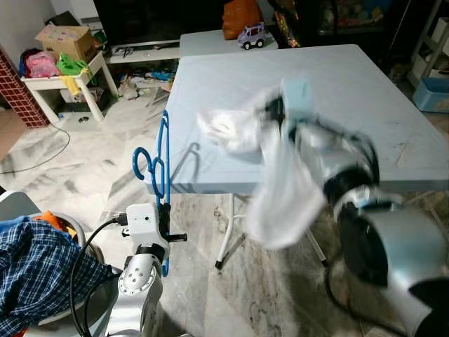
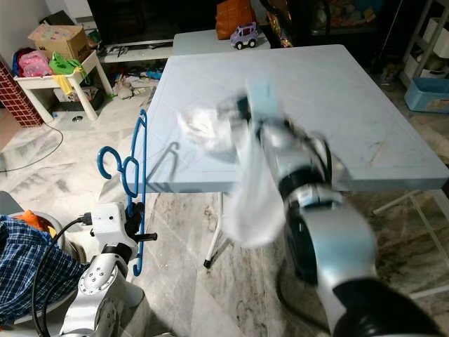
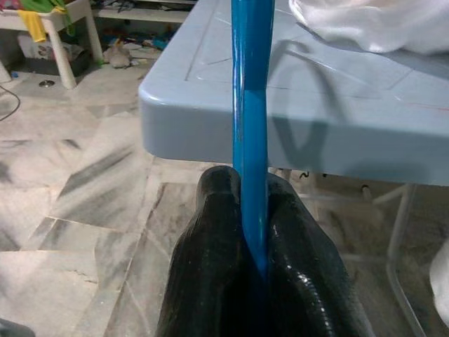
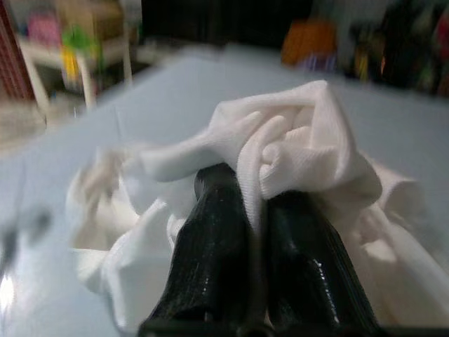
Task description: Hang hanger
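The left gripper (image 3: 256, 232) has its two black fingers (image 3: 210, 232) pressed tight on the blue hanger (image 1: 161, 165), pinching the hanger's thin bar between them. The hanger stands upright just off the near left corner of the pale blue tabletop (image 1: 365, 91), its hook curling away from the tabletop's edge.

The right gripper (image 4: 256, 210) is over the tabletop near its front edge, fingers (image 4: 210, 239) nearly closed on a bunched fold of a white garment (image 4: 295, 154). Part of the cloth is held crumpled above the tabletop and part hangs down past the front edge; the arm and cloth are blurred in the head views.

A blue checked shirt (image 1: 35, 267) lies in a basket below the tabletop's left side, beside the left arm.
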You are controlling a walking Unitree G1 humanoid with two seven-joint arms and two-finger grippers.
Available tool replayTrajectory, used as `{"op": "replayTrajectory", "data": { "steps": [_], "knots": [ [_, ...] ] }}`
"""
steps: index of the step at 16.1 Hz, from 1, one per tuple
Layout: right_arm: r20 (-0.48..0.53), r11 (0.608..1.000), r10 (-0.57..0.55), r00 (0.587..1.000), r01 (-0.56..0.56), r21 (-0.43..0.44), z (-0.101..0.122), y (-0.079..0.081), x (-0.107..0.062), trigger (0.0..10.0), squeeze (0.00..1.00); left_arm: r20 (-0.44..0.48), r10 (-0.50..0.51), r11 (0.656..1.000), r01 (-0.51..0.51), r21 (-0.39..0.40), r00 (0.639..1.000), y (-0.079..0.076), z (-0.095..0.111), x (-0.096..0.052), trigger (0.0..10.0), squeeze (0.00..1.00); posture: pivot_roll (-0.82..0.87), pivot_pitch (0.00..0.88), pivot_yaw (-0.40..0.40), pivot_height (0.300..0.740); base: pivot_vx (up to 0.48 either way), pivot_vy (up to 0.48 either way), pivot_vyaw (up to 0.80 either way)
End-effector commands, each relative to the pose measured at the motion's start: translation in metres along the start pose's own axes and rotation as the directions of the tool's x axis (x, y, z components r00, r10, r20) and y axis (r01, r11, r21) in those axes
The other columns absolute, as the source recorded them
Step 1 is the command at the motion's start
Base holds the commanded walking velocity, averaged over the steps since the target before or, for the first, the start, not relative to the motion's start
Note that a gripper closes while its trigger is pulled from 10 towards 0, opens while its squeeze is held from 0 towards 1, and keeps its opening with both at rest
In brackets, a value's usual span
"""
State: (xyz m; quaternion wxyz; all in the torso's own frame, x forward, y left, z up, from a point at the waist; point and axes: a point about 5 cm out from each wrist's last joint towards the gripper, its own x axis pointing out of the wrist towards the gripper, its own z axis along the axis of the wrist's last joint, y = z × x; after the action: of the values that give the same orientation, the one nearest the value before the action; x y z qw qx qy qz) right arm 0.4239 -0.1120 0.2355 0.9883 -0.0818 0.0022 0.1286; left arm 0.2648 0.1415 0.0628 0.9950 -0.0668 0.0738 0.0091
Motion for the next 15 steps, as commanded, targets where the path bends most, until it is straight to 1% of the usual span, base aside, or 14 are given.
{"op": "replayTrajectory", "data": {
  "steps": [1,2,3,4,6,7,9,10,11,12,13,14,15],
  "knots": [
    [0.119,0.999,0.008,0.993,-0.013,0.042,0.034,0.004,0.004,0.0,0.0,-0.011,0.037,0.999,-0.037,0.01,0.999,0.006,-0.002,-0.001,10.0,0.0,0.0,0.0,0.03,0.74,0.0,0.0,0.0],
    [0.195,0.999,0.012,0.981,-0.021,0.048,0.058,0.006,0.005,0.0,0.0,-0.007,0.049,0.999,-0.049,0.013,0.999,0.008,-0.002,-0.001,10.0,0.0,0.0,0.0,0.03,0.74,0.0,0.0,0.0],
    [0.241,0.999,0.008,0.97,-0.018,0.036,0.074,0.006,0.005,0.0,0.0,-0.004,0.06,0.998,-0.059,0.014,0.998,0.009,-0.002,0.0,10.0,0.0,0.0,0.0,0.022,0.74,0.0,0.0,0.0],
    [0.314,0.999,-0.011,0.949,0.0,0.037,0.098,0.003,0.003,0.0,0.0,0.003,0.073,0.997,-0.073,0.014,0.997,0.009,-0.001,0.001,10.0,0.0,0.0,0.0,0.016,0.74,0.0,0.0,0.0],
    [0.377,0.999,-0.049,0.925,0.037,0.039,0.12,-0.002,0.0,0.0,0.0,0.008,0.084,0.996,-0.084,0.014,0.996,0.008,0.0,0.003,10.0,0.0,0.0,0.0,0.006,0.74,0.0,0.0,0.0],
    [0.427,0.996,-0.086,0.9,0.068,0.056,0.138,-0.008,-0.004,0.0,0.0,0.011,0.088,0.996,-0.088,0.014,0.996,0.007,0.0,0.003,10.0,0.0,0.0,0.0,0.005,0.74,0.0,0.0,0.0],
    [0.462,0.992,-0.124,0.878,0.103,0.072,0.151,-0.013,-0.007,0.0,0.0,0.014,0.097,0.995,-0.097,0.019,0.995,0.008,-0.001,0.002,10.0,0.0,0.01,0.0,-0.003,0.74,0.0,0.0,0.0],
    [0.465,0.992,-0.129,0.876,0.11,0.067,0.152,-0.014,-0.008,0.0,0.0,0.014,0.105,0.994,-0.105,0.021,0.994,0.009,-0.001,0.001,10.0,0.0,0.01,0.0,-0.006,0.74,0.0,0.0,0.0],
    [0.447,0.993,-0.117,0.887,0.117,0.027,0.148,-0.013,-0.006,0.0,0.0,0.014,0.117,0.993,-0.118,0.024,0.993,0.011,-0.002,0.001,10.0,0.0,0.01,0.0,-0.008,0.74,0.0,0.0,0.0],
    [0.406,0.993,-0.097,0.909,0.118,-0.026,0.135,-0.009,-0.003,1.5,0.0,0.015,0.118,0.993,-0.118,0.025,0.993,0.011,-0.002,0.001,10.0,0.0,0.01,0.0,-0.01,0.74,0.0,0.0,0.0],
    [0.351,0.986,-0.066,0.934,0.115,-0.12,0.119,-0.003,0.001,4.6,0.0,0.016,0.118,0.993,-0.118,0.025,0.993,0.01,-0.002,0.001,10.0,0.0,0.01,0.0,-0.01,0.74,0.0,0.0,0.0],
    [0.321,0.977,-0.051,0.946,0.114,-0.182,0.11,-0.001,0.002,8.3,0.0,0.016,0.118,0.993,-0.118,0.024,0.993,0.01,-0.002,0.001,10.0,0.0,0.01,0.0,-0.01,0.74,0.0,0.0,0.0],
    [0.161,0.934,0.033,0.986,0.026,-0.355,0.072,0.009,0.007,10.0,0.56,0.013,0.11,0.994,-0.111,0.022,0.994,0.008,-0.003,0.002,10.0,0.0,0.01,0.0,-0.01,0.74,0.0,0.0,0.0]
  ]
}}
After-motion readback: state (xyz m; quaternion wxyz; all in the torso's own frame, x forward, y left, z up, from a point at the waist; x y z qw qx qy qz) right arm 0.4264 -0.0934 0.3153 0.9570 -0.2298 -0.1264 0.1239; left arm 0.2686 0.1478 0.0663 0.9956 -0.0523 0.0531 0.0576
